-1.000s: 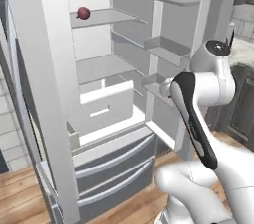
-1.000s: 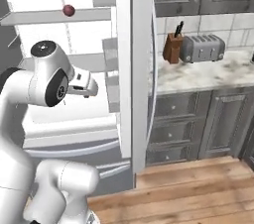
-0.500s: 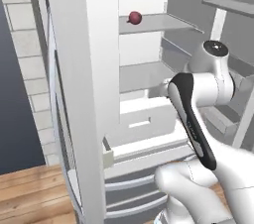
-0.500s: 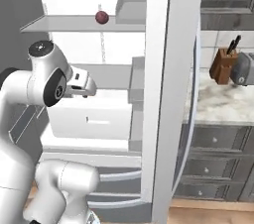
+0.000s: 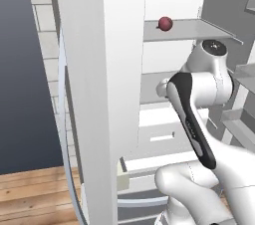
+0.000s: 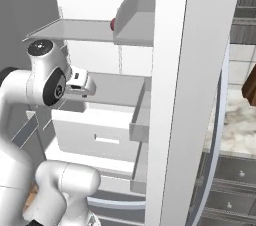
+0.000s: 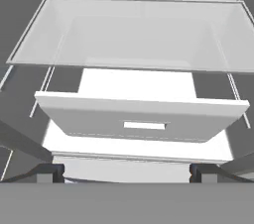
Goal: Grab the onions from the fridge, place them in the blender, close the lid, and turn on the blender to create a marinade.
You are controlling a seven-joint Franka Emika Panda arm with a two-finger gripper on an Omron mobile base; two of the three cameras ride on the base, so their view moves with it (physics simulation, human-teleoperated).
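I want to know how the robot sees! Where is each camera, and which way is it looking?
Left base view: behind the arm's left, facing into the fridge; arm lower right.
Right base view: behind its right, same fridge; arm lower left.
Hand view: on the hand, looking down at a drawer; gripper tips below.
Both base views share the red-purple onion on a shelf.

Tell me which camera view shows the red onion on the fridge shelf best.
The left base view: the red onion sits in full view on the upper fridge shelf, above the arm. In the right base view only a sliver of the onion peeks past a grey shelf edge. The hand view looks down at a white drawer instead.
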